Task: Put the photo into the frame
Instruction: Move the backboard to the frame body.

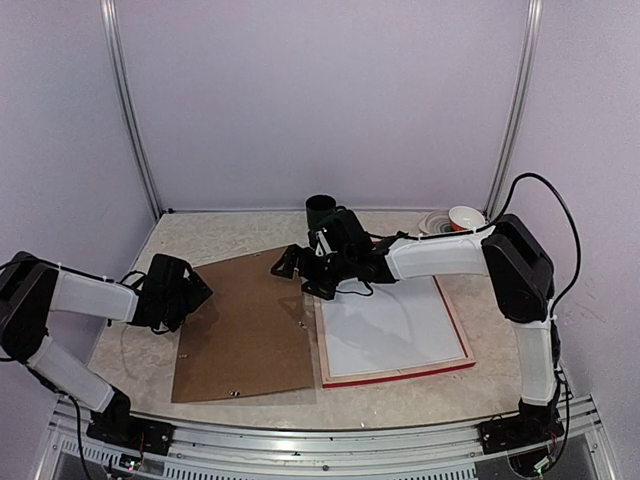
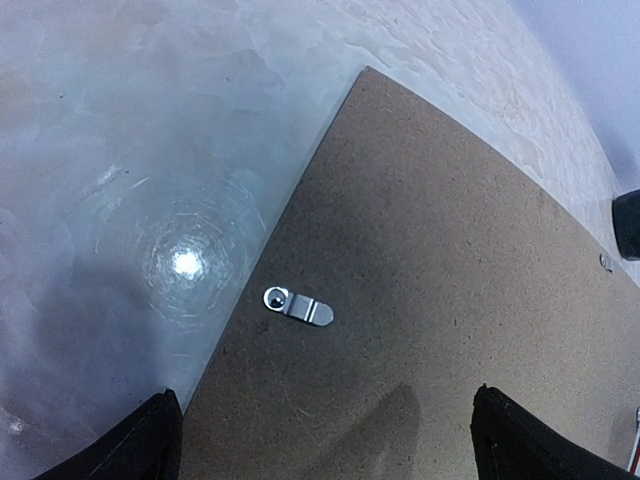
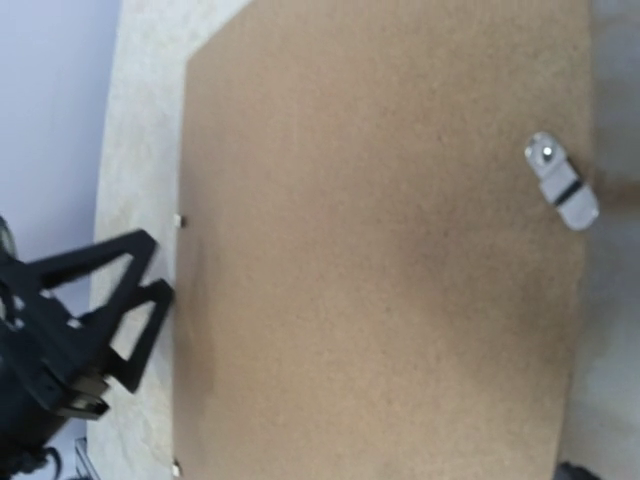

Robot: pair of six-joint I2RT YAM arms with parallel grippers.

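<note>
The frame [image 1: 462, 335] lies back-up at the right of the table, with its red edge and pale wood rim showing. A plain white sheet [image 1: 395, 335] fills its opening. It may be the photo's white back, but no print shows. Left of it lies the brown backing board [image 1: 245, 325]. My left gripper [image 1: 197, 290] hangs open at the board's left edge, and in the left wrist view its fingers [image 2: 150, 440] straddle bare board [image 2: 420, 250]. My right gripper [image 1: 287, 262] is open above the board's far right corner and holds nothing.
A dark mug [image 1: 322, 212] stands at the back behind the right gripper. Stacked dishes [image 1: 455, 220] sit at the back right. Metal turn clips [image 2: 298, 305] [image 3: 562, 180] sit on the board. A clear shiny pane [image 2: 150, 250] shows past the board's edge.
</note>
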